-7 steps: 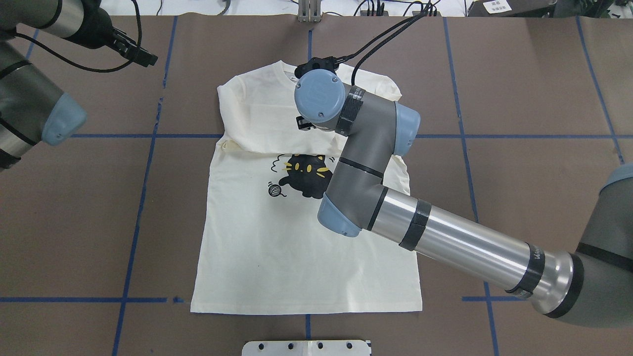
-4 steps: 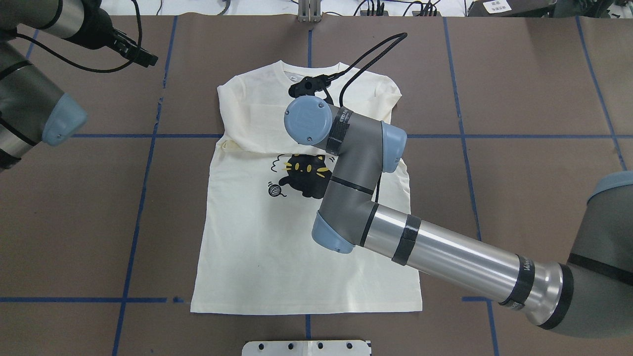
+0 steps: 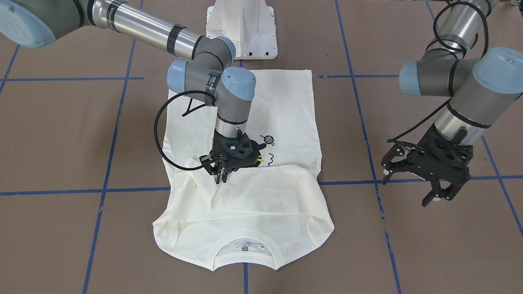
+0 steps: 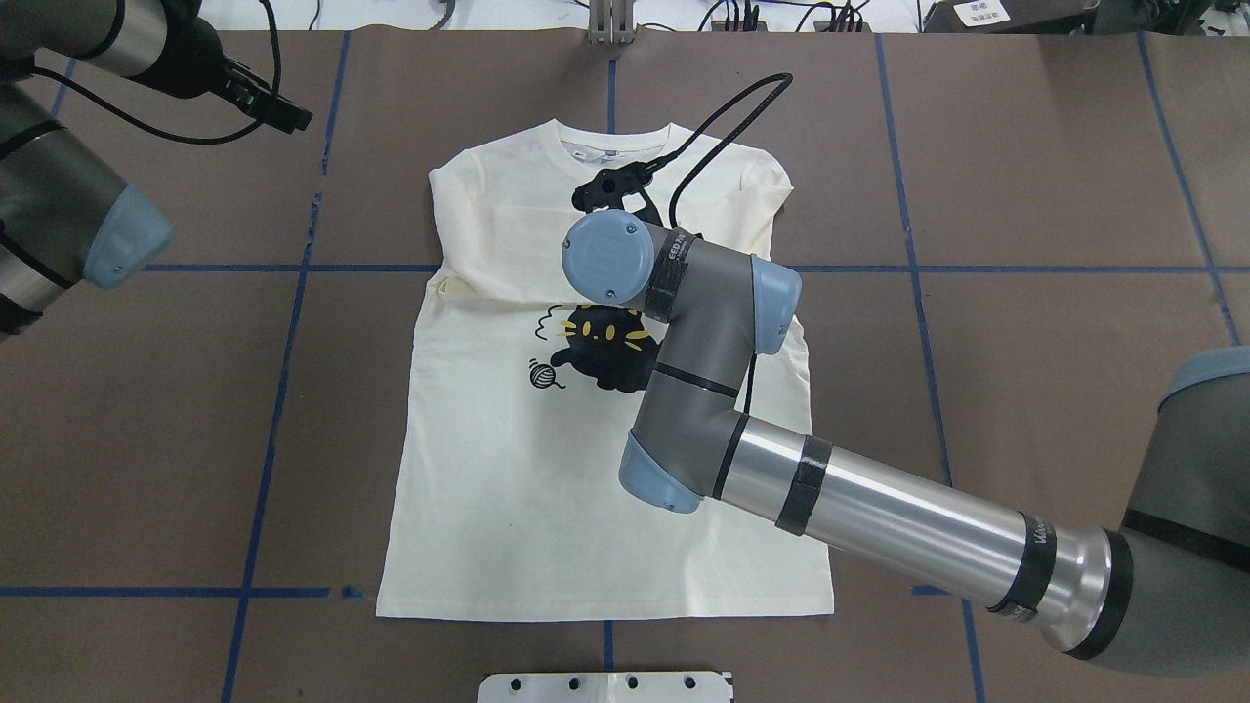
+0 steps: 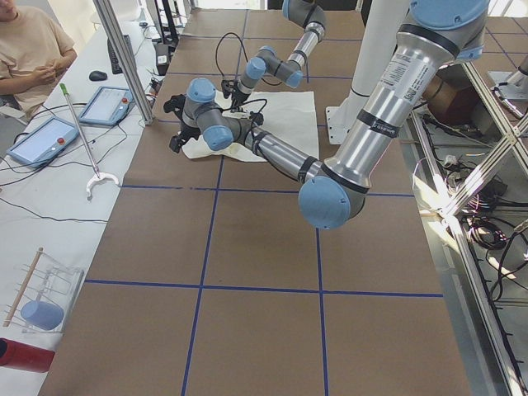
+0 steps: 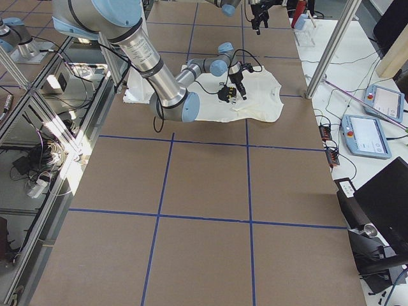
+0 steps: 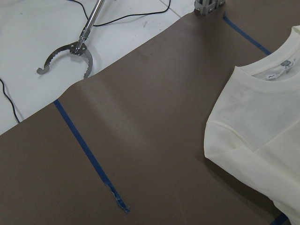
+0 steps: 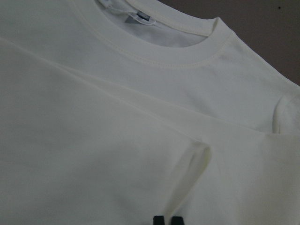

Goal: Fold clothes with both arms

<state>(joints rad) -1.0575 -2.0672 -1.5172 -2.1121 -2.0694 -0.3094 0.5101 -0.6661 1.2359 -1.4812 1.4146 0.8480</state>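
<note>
Here, over one brown table cover:

1. left gripper: hangs above bare cover with its fingers apart and nothing between them. Its own wrist camera shows no fingertips, so this reading rests on the front-facing view.

2. cream long-sleeved T-shirt: lies flat on the cover, well apart from the left gripper and directly under the right one. Both sleeves are crossed over the chest. The collar lies beyond the right fingertips, and the hem lies behind that gripper, toward the robot. Handling, as judged: a light, limp knit with no stiffness. It is liable to crease, drag and slide on the cover, and it is not fragile. It is best pinched at the edges, at shoulder corners or hem corners, one per gripper, so the fold line runs straight.

3. sleeve cuff: its open end is just ahead of the right fingertips.

4. right gripper: sits low over the crossed sleeves with its fingers partly open and closing and no cloth seen between them. Whether the tips touch the fabric cannot be told.

5. cat print: lies behind the right gripper and is partly covered by that arm's wrist in the overhead and front-facing views.

6. Hidden: the layers beneath the sleeves, and part of the shirt's side edge under the right arm in the overhead view.
</note>
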